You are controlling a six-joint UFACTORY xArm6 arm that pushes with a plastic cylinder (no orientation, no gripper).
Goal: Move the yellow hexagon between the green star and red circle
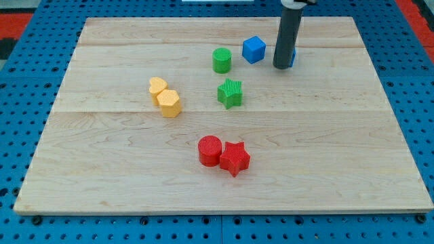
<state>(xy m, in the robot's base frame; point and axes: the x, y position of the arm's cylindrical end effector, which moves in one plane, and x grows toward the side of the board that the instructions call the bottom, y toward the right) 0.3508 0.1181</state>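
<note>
The yellow hexagon [169, 103] lies left of the board's middle, touching a second yellow block [158, 87] at its upper left. The green star [230, 93] sits near the middle, to the hexagon's right. The red circle [209, 150] lies lower down, touching a red star [234, 158] on its right. My tip [282, 66] stands near the view's top right, far from the hexagon and up and right of the green star. A blue block [291, 57] is mostly hidden behind the rod.
A green cylinder [222, 60] stands above the green star. A blue cube [253, 49] sits just left of the rod. The wooden board [102, 176] rests on a blue perforated table.
</note>
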